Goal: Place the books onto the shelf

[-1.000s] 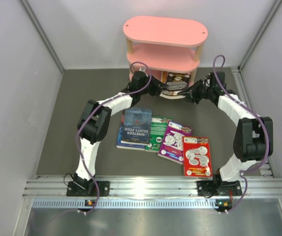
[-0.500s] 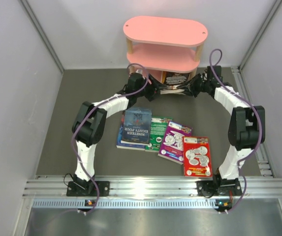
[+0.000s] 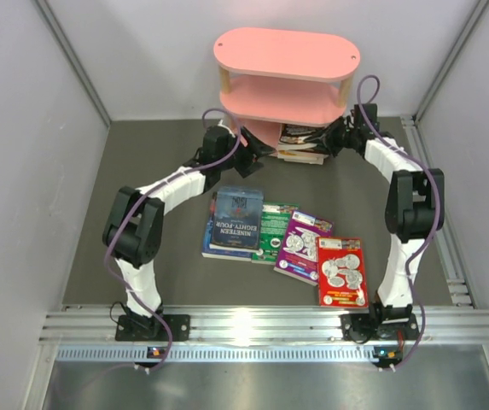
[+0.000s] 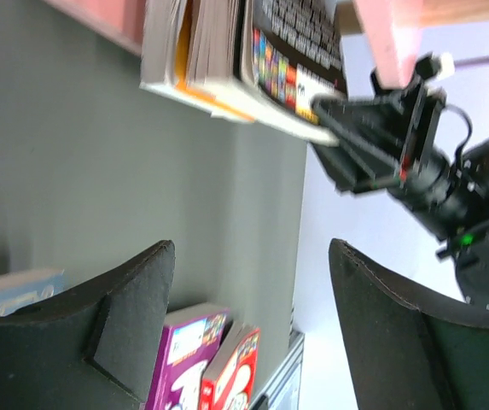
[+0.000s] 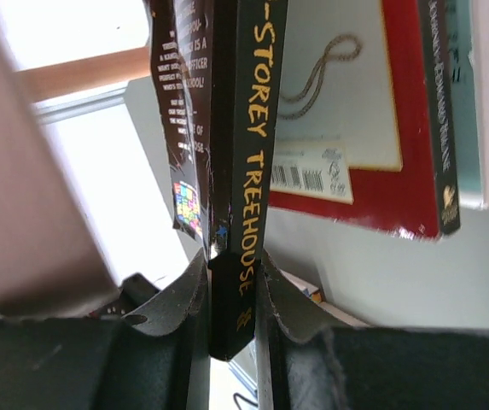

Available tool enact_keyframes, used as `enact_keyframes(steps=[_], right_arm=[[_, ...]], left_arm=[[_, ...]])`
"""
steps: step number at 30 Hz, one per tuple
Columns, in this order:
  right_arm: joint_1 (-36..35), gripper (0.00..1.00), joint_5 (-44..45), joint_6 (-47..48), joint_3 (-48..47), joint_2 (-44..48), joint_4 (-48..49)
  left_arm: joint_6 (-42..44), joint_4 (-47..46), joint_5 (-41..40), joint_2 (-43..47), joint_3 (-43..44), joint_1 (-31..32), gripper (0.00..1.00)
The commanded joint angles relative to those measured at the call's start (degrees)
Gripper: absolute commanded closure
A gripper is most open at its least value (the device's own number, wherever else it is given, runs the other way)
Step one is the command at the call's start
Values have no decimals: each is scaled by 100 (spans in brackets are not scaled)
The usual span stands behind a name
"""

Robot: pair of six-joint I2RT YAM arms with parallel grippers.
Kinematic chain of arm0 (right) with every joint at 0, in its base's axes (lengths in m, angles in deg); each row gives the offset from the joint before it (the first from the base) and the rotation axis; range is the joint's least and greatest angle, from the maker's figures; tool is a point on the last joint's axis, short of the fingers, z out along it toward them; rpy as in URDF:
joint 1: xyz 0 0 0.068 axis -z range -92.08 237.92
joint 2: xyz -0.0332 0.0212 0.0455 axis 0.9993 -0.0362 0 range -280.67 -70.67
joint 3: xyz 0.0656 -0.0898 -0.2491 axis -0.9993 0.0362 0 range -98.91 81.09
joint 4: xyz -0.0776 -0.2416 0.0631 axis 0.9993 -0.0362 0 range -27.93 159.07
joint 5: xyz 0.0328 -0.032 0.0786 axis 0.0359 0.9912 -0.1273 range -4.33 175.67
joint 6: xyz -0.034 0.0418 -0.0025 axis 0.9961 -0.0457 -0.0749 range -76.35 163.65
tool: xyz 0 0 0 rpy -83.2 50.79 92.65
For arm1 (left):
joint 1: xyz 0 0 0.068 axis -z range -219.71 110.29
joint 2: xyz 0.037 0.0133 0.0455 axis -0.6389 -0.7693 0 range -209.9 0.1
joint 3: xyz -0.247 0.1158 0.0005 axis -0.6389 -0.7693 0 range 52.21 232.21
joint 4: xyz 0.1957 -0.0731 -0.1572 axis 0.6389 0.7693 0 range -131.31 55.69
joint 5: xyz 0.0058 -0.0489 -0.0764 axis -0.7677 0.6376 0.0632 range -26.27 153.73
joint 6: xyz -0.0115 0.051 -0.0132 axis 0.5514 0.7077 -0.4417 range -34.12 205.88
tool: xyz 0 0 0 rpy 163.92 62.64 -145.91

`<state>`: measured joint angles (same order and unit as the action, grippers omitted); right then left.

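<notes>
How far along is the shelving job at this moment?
Done: a stack of books lies on the bottom tier of the shelf. In hand: the right pincer grips a black Treehouse book at that tier; the left pincer is open, empty. Left: blue book, green book, purple book, red book on the table.

The left gripper is now open and backed off the black book; the right gripper holds it deeper in the shelf.
</notes>
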<state>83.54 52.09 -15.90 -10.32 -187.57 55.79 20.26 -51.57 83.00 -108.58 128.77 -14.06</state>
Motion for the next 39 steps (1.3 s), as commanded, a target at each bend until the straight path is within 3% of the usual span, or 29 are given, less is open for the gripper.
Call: enact_keyframes(steps=[1,5,12,13,23,33,39], right_arm=[[78,100,-8,49,-386,-131,71],[166,88,36,-21,-368,-236,71],[333,53,28,-57,-52,-79,115],[350,52,19,-48,-8,-61,124],[394,50,-421,-118,501,360,264],[1071,50,-816,-479,1249,1029,581],[984,50,-1098,-374,1951,1731,739]], left_arm=[[269,173,86,427,-158,-7,22],[366,349,86,576,-237,-16,22],[463,490,68,708,-378,-25,22],[480,499,60,717,-387,-34,22],[472,560,-2,778,-378,-34,22],[840,1009,-213,1270,-553,-69,21],[1533,2167,-555,1911,-720,-200,13]])
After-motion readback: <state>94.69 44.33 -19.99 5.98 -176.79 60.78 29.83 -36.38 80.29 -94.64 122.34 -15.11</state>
